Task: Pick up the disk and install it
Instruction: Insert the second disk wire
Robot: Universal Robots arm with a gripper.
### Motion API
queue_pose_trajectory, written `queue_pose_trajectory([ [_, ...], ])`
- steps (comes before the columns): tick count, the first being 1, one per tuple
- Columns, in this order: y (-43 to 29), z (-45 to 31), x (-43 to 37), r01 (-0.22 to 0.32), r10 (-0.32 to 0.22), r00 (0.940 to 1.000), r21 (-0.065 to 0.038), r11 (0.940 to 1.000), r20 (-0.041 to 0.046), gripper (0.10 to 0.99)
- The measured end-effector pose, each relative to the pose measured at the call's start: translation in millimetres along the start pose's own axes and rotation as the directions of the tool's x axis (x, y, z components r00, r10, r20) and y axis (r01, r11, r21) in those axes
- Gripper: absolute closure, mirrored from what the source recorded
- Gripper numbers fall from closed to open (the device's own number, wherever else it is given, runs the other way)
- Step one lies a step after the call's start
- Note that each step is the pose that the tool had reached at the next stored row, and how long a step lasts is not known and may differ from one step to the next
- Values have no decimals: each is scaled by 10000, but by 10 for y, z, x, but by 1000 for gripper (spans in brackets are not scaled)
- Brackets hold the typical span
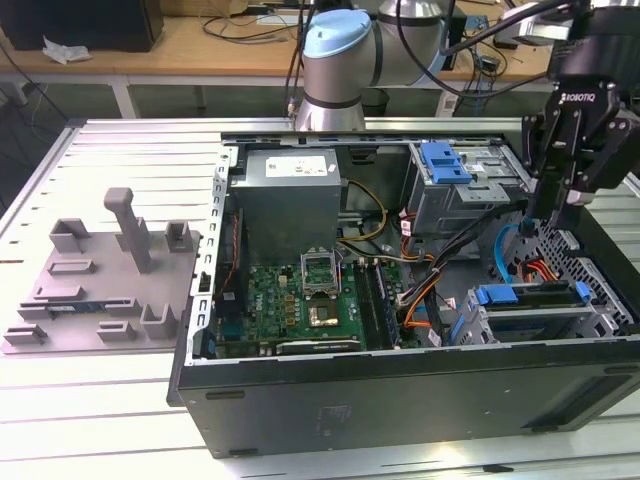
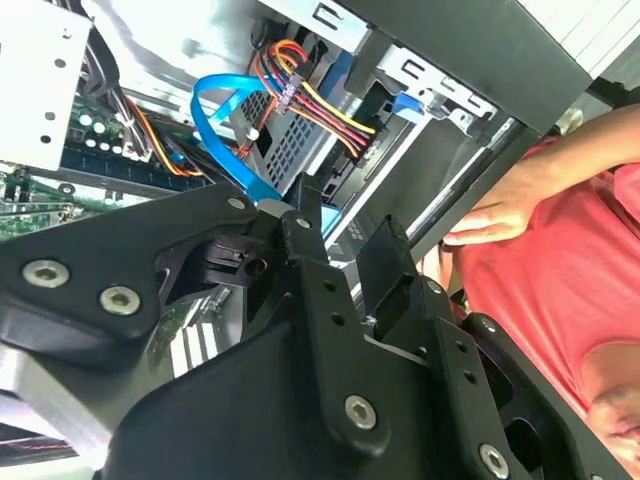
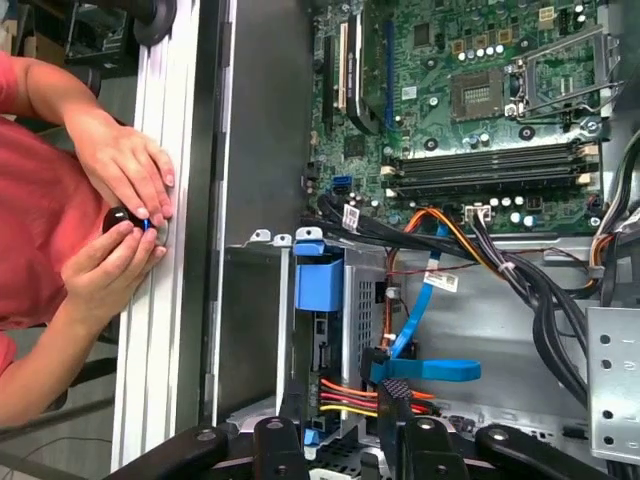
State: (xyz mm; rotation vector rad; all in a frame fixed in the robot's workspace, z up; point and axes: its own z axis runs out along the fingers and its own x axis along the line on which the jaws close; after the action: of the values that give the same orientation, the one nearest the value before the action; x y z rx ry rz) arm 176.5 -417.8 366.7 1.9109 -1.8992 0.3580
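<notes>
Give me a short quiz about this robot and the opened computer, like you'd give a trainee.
1. True or false: the pincer grips a hard drive.
2. The flat data cable looped near the drive cage is: A red, B blue, C green?
3. What rests on the table rail outside the computer case, in the first wrist view?
Key: 1 false, it is open and empty. 2 B. 3 a person's hands.

Matt black metal on the gripper (image 1: 548, 215), bare screws glinting. Glossy blue plastic on the disk (image 1: 527, 296) carrier, a shiny green motherboard (image 1: 300, 300), dull grey steel computer case (image 1: 400, 400), ribbed aluminium table (image 1: 100, 400).
</notes>
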Motion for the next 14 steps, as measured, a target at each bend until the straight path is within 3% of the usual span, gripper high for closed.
queue_pose_trajectory([
  [8, -23, -3, -1, 8, -8, 10000, -27, 10000, -25, 663],
  [9, -34, -3, -1, 10, -10, 10000, -30, 10000, -26, 663],
  [10, -120, -10, 0, 45, -45, 10000, -96, 9999, -28, 663],
  [12, -185, -13, -1, 75, -75, 10000, -148, 9999, -31, 663],
  [14, -151, 2, -8, 71, -72, 10000, -152, 9999, -57, 663],
])
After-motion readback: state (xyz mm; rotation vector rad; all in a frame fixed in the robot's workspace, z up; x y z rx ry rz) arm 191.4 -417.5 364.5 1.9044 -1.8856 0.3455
